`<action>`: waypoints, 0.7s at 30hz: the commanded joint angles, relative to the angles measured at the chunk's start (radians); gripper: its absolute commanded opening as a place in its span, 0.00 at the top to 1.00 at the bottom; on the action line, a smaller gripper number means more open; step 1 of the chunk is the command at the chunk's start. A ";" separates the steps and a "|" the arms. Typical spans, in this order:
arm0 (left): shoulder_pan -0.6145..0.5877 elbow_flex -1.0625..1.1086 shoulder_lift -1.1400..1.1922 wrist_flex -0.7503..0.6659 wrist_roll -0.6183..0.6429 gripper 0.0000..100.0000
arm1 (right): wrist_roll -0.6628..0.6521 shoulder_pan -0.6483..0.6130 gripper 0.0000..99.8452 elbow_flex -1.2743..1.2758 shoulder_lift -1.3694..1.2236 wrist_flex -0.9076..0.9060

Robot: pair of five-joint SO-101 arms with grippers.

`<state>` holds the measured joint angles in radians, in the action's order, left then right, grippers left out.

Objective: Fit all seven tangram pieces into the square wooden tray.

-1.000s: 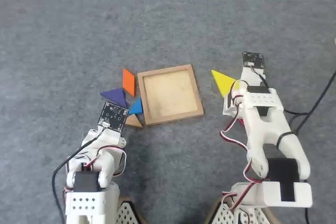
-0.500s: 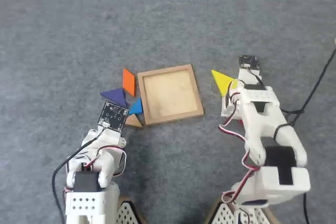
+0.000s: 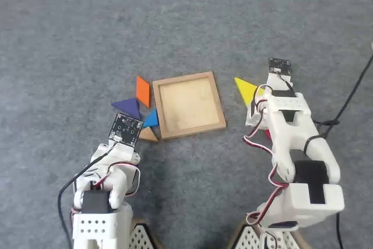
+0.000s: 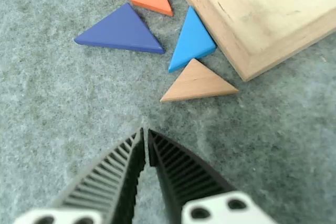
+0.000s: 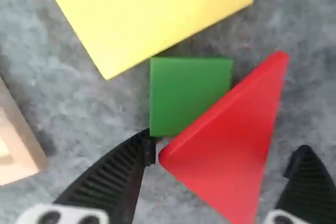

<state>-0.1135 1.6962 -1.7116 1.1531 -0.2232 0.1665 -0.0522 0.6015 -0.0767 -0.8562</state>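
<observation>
A: What's the left claw [image 4: 145, 131] doing?
B: It's closed, jaws tip to tip, nothing between them. It hangs over the bare grey desk [image 3: 70, 45] at the lower left of the high view. It's near the tan triangle [image 4: 198, 82] but apart from it.

A: And the right claw [image 5: 226, 153]?
B: Spread wide, straddling the red triangle [image 5: 236, 124], not gripping anything. One finger [image 5: 115, 177] sits right at the red triangle's point and the green square [image 5: 184, 93] edge. Can't tell if it touches. The other finger is off the red piece's far side, apart from it.

A: Where's the tray?
B: The square wooden tray [image 3: 182, 78] is at the centre of the high view, flat on the desk and slightly rotated. All seven pieces lie outside it.

A: Which pieces are left of it?
B: Four, all close to the tray.
- The orange parallelogram [image 3: 143, 90] is by the tray's upper left corner.
- The dark blue triangle [image 3: 127, 107] is below and left of the orange one.
- The light blue triangle [image 3: 151, 119] lies against the tray's left rim.
- The tan triangle is just under the light blue one, by the tray's lower left corner.

A: And on the right?
B: Three.
- The yellow triangle [image 3: 247, 90] is right of the tray and apart from it, beside the right arm [image 3: 291, 126].
- The green square is just beside one of the yellow piece's short edges.
- The red triangle hides one corner of the green square. Can't tell if it lies on top or only butts against it.
</observation>
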 commanded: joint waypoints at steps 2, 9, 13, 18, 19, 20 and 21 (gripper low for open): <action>-0.003 -0.007 -0.017 0.005 0.002 0.99 | 0.014 0.012 0.72 -0.055 0.027 -0.002; -0.003 -0.007 -0.017 0.005 0.002 0.99 | 0.008 0.012 0.75 -0.054 0.025 0.013; -0.003 -0.007 -0.017 0.005 0.002 0.99 | 0.005 0.012 0.75 -0.054 0.036 0.005; -0.003 -0.007 -0.017 0.005 0.002 0.99 | 0.005 0.004 0.75 -0.055 0.099 -0.042; -0.003 -0.007 -0.017 0.005 0.002 0.99 | 0.005 0.004 0.75 -0.055 0.127 -0.051; -0.003 -0.007 -0.017 0.005 0.002 0.99 | 0.005 0.004 0.75 -0.055 0.154 -0.065; -0.003 -0.007 -0.017 0.005 0.002 0.99 | 0.005 0.004 0.75 -0.055 0.185 -0.077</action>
<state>-0.1135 1.6962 -1.7116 1.1531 -0.2232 0.1665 -0.0476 0.6015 -0.0338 -0.8869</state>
